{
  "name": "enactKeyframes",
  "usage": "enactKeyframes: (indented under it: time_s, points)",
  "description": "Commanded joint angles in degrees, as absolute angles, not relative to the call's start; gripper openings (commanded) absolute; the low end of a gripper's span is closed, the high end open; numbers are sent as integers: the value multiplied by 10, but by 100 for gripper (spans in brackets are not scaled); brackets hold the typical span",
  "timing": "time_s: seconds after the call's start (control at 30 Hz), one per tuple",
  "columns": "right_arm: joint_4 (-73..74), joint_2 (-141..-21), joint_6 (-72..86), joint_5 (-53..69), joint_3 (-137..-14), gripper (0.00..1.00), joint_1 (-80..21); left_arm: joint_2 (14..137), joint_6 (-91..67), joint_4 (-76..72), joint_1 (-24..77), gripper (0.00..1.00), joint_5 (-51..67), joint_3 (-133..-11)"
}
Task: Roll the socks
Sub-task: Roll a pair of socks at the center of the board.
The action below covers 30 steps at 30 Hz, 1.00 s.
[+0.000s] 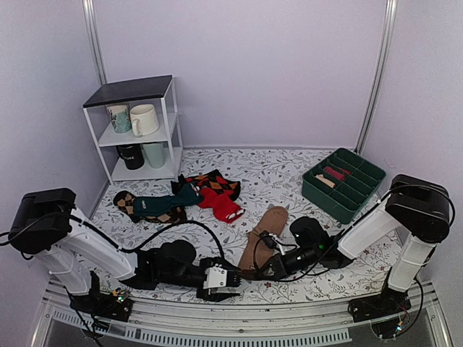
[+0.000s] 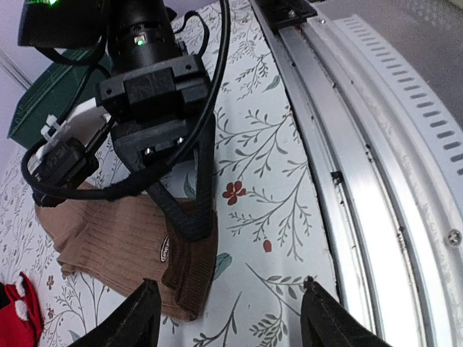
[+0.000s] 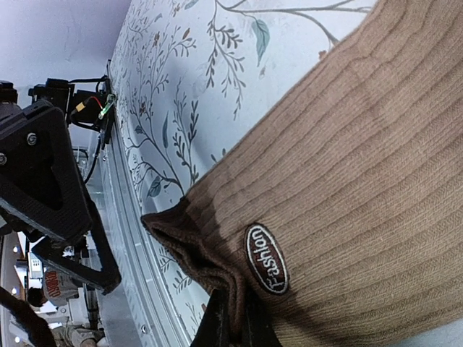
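The tan-brown socks (image 1: 262, 237) lie stacked on the floral table, running from the middle down toward the near edge. In the right wrist view the ribbed socks (image 3: 347, 166) fill the frame, with a small oval "Fashion" label (image 3: 266, 258) near the darker cuff. My right gripper (image 3: 233, 329) is shut on a pinched fold of that cuff; it also shows in the top view (image 1: 257, 273). My left gripper (image 2: 233, 325) is open and empty, just in front of the cuff end (image 2: 181, 285), with its fingers (image 2: 139, 318) spread wide over the cloth. In the top view the left gripper (image 1: 231, 280) sits beside the right one.
A red sock (image 1: 221, 204) and dark teal and argyle socks (image 1: 155, 207) lie at the back left. A white shelf (image 1: 137, 97) with mugs stands behind them. A green divided tray (image 1: 362, 194) is at the right. A metal rail (image 2: 362, 181) runs along the near edge.
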State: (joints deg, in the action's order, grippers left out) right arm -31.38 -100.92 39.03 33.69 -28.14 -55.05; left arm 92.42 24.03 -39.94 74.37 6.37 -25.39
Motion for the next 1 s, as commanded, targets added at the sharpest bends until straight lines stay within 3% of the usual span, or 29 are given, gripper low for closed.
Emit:
enactKeyframes:
  time_s: [0.0,0.5,0.97]
  points:
    - [-197,-1040,414,332,-265,0,-546,955,253,-430,749,66,48,-266]
    - [-197,-1051,411,332,-260,0,-545,1048,269,-495,747,54,-13,-300]
    - [-208,-1056,420,337,-251,0,-546,1064,253,-488,731,46,7,-312]
